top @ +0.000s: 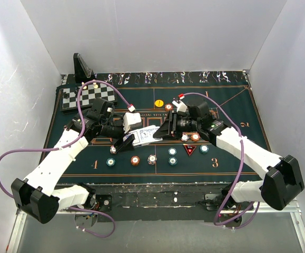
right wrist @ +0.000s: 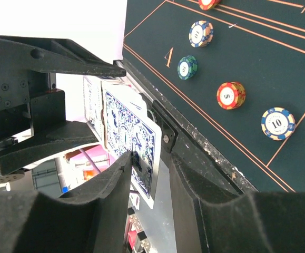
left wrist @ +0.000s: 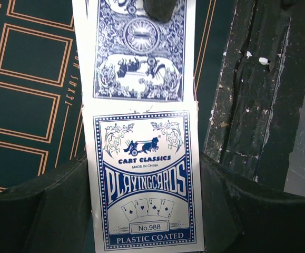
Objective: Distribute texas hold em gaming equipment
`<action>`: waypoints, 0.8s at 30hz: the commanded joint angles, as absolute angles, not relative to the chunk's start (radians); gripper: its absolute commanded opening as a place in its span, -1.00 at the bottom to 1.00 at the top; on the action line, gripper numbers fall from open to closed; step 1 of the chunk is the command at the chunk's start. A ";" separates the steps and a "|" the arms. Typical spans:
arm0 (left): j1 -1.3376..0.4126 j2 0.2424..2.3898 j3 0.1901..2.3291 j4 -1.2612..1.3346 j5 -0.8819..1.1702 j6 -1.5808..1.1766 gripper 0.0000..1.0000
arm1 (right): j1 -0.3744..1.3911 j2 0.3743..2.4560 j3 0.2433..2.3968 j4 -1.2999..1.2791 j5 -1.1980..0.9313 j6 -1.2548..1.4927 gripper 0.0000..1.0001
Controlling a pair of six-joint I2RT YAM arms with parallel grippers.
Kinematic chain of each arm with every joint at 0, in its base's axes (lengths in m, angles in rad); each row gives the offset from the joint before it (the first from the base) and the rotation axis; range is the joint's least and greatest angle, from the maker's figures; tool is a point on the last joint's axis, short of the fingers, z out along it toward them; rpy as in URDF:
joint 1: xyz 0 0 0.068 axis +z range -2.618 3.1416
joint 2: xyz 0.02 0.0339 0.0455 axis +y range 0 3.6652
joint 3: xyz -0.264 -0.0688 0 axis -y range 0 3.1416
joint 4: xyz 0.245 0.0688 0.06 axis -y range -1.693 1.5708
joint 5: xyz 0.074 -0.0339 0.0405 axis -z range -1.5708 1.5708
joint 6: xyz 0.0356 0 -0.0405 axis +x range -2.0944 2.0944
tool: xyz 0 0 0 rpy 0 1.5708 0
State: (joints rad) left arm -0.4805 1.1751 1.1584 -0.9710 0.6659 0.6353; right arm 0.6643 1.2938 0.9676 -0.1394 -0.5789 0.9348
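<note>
My left gripper (top: 127, 140) is shut on a white and blue playing-card box (top: 139, 136), held above the green felt; the left wrist view shows the box (left wrist: 144, 179) squeezed between both fingers (left wrist: 57, 195). A blue-backed card (left wrist: 139, 52) sticks out of the box's far end. My right gripper (top: 159, 132) has its fingers either side of that card (right wrist: 134, 137): the left finger touches it, and a gap shows on the right. Poker chips lie along the near row: teal (top: 110, 162), orange (top: 135, 159), whitish (top: 151, 158). A red triangle marker (top: 189, 150) lies right of them.
A chessboard (top: 86, 97) and a black angled stand (top: 81, 67) sit at the back left. A yellow disc (top: 159, 103) lies mid-table. More chips (right wrist: 231, 95) show in the right wrist view. The black table edge (left wrist: 257, 105) runs below the box.
</note>
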 commanded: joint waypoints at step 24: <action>-0.479 1.129 1.160 -0.917 0.699 0.621 -0.62 | 0.618 1.204 1.063 -0.236 -0.614 0.871 -0.30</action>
